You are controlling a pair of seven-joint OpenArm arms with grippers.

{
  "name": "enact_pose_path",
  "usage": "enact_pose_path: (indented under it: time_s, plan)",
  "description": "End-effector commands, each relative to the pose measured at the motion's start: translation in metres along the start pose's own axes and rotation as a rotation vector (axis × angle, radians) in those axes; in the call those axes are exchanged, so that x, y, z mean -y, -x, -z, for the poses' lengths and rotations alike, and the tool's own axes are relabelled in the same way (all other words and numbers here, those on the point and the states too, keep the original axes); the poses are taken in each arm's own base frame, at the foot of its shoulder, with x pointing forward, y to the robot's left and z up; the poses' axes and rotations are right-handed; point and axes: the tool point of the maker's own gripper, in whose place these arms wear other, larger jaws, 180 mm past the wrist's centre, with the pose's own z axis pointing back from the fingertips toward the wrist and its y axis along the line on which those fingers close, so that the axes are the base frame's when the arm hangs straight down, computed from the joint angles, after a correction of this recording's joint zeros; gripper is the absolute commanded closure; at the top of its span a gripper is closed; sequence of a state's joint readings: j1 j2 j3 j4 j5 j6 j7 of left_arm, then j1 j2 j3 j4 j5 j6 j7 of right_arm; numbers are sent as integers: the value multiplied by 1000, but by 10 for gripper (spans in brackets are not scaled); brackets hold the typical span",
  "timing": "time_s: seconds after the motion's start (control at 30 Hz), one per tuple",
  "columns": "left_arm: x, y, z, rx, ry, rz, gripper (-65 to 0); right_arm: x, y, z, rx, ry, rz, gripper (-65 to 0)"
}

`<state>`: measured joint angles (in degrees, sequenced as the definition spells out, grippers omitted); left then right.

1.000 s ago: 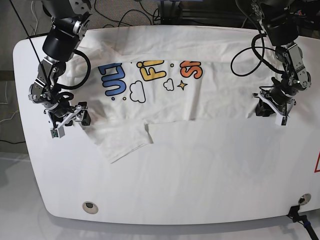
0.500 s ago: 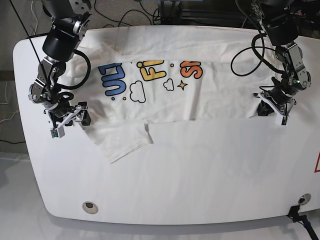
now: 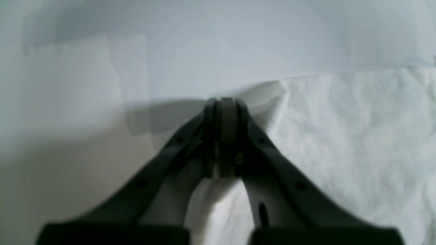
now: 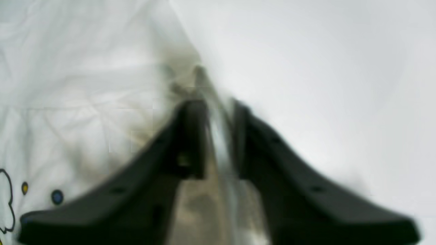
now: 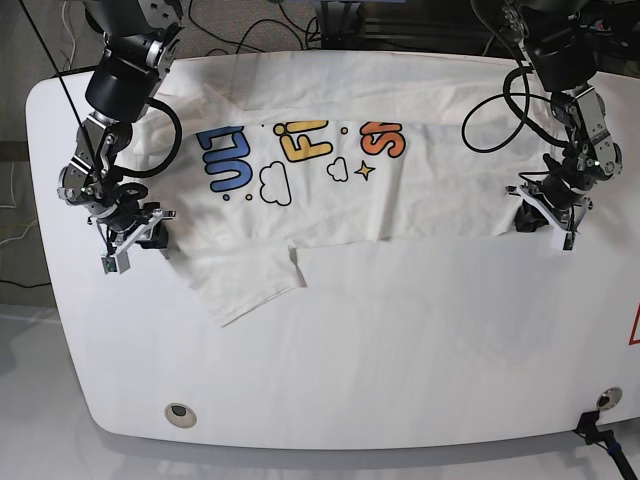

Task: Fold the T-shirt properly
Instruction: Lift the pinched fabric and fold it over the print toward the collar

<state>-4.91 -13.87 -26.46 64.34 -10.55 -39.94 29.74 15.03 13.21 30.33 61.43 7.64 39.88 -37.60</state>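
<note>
- The shirt (image 5: pixel 330 190) lies spread across the far half of the counter (image 5: pixel 400 370), print up, one sleeve folded toward the near side.
- Left gripper (image 3: pixel 221 102) is pinched tight on the shirt's edge corner.
- Right gripper (image 4: pixel 213 105) is partly open, closing around a fabric fold.

White tabletop (image 5: pixel 400 340): smooth, with rounded corners, seen from above in the base view; a bare stretch of it is also shown in both wrist views. Round grey inset (image 5: pixel 179 411): set into the tabletop near its front left corner. Small dark fitting (image 5: pixel 603 400): placed near the front right corner. Red marking (image 5: pixel 634 328): cut off at the right edge. Black cables (image 5: pixel 262 22): lying behind the far edge on grey floor.
</note>
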Motion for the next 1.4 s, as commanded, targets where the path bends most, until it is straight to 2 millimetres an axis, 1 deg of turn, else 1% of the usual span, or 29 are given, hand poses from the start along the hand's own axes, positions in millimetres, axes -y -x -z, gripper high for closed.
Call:
enact_pose_path:
  time_s: [0.0, 0.03, 0.07, 0.17, 0.23, 0.3, 0.37, 0.43, 0.5, 0.53, 0.67, 0.73, 0.83, 0.93, 1.03, 1.07, 1.13, 1.37]
  plan:
    - [-5, 19, -2, -103, -19, 34, 0, 5, -16, -4, 33, 12, -18, -28]
    - [-5, 19, -2, -103, -19, 34, 0, 5, -16, -4, 33, 12, -18, -5]
    - [-5, 19, -2, -103, -19, 34, 0, 5, -16, -4, 33, 12, -18, 0]
    - [-5, 19, -2, -102, -20, 32, 0, 5, -16, -4, 32, 12, -18, 0]
    - [-5, 19, -2, -102, -20, 32, 0, 4, -16, -4, 32, 10, -17, -18]
    - [-5, 19, -2, -102, -20, 32, 0, 4, -16, -4, 31, 9, -16, -58]
    - [-5, 19, -2, -102, -20, 32, 0, 4, -16, -4, 31, 9, -16, -128]
    - [-5, 19, -2, -102, -20, 32, 0, 4, -16, -4, 31, 9, -16, -212]
    - [-5, 19, -2, -102, -20, 32, 0, 3, -16, -4, 32, 7, -14, -278]
    - [-5, 19, -2, -102, -20, 32, 0, 1, -15, -2, 32, 1, -11, -293]
    - [-5, 19, -2, -102, -20, 32, 0, -8, -13, 2, 24, -14, -18, -294]
    - [-5, 19, -2, -103, -20, 33, 0, -20, -11, 7, 6, -39, -50, -294]
    - [-5, 19, -2, -103, -20, 33, 0, -22, -11, 8, 1, -45, -59, -279]
    - [-5, 19, -2, -103, -20, 33, 0, -22, -11, 8, 2, -45, -59, -233]
    - [-5, 19, -2, -102, -20, 34, 0, -21, -12, 8, 4, -42, -61, -140]
    - [-5, 19, -2, -102, -20, 34, 0, -21, -12, 8, 5, -42, -60, -101]
    - [-5, 19, -2, -102, -20, 34, 0, -21, -12, 8, 5, -42, -60, -1]
    - [-5, 18, -2, -101, -20, 33, 0, -19, -13, 6, 5, -37, -65, 0]
